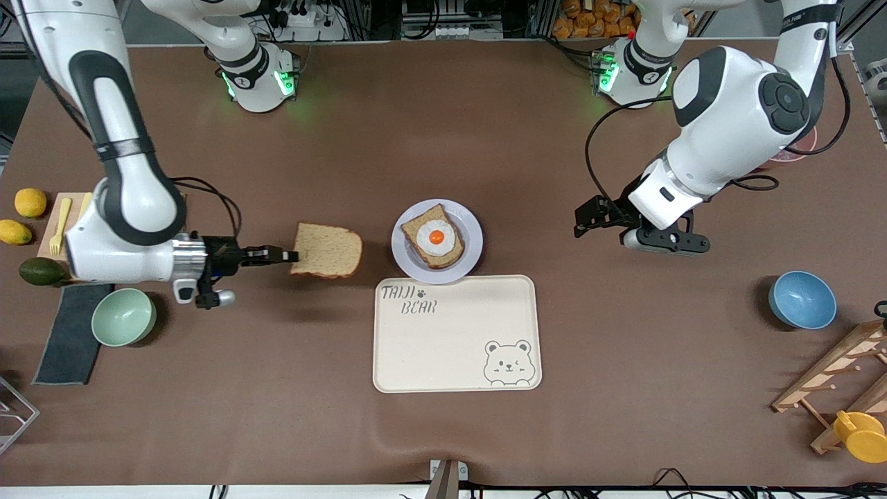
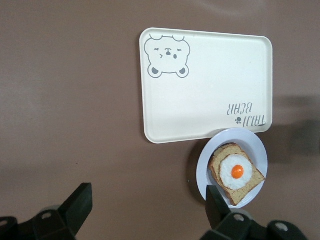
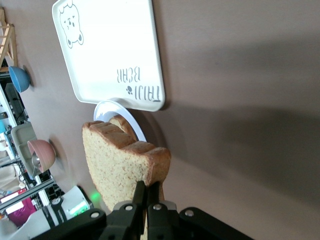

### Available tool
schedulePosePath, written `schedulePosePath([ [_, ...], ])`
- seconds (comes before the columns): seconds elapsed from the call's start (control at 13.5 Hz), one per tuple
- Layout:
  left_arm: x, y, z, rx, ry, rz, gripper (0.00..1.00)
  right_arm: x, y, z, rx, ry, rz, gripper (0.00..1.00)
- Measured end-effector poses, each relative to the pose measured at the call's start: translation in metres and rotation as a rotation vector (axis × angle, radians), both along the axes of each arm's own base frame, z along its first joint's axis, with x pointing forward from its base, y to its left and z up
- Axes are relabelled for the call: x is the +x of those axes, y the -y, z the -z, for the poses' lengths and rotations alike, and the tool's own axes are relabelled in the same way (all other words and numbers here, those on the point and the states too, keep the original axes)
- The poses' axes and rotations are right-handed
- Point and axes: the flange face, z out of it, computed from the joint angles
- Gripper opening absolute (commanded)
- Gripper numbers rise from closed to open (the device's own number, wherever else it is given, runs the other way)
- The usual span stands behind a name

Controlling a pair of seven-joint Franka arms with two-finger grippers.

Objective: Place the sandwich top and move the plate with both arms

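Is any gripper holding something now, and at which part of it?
The right gripper holds the sandwich top pinched by its crust edge, over the table beside the plate. The left gripper, open, holds nothing.

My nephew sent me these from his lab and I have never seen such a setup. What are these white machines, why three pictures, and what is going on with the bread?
They are two robot arms fixed to a brown table, each ending in a two-finger gripper. One picture looks down from across the table; the other two come from cameras on the arms' wrists.

The right gripper is shut on the edge of a plain bread slice, the sandwich top, carried over the table beside the plate. On that small round plate lies a bread slice with a fried egg. The plate's edge meets a cream tray with a bear drawing.

The left gripper is open and empty, hanging over bare table toward its own end.

Also there: a mint green bowl, a blue bowl, and a wooden rack.
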Motion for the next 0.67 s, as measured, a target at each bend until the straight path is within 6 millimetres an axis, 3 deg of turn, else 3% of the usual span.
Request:
schedulePosePath([
  [0.3, 0.004, -0.013, 0.004, -0.025, 0.004, 0.024, 1.00, -0.012, -0.073, 0.004, -0.044, 0.008, 0.026, 0.00],
  [0.67, 0.003, -0.011, 0.000, -0.127, -0.010, 0.010, 1.00, -0.051, -0.139, 0.038, -0.051, 0.028, 0.108, 0.00],
])
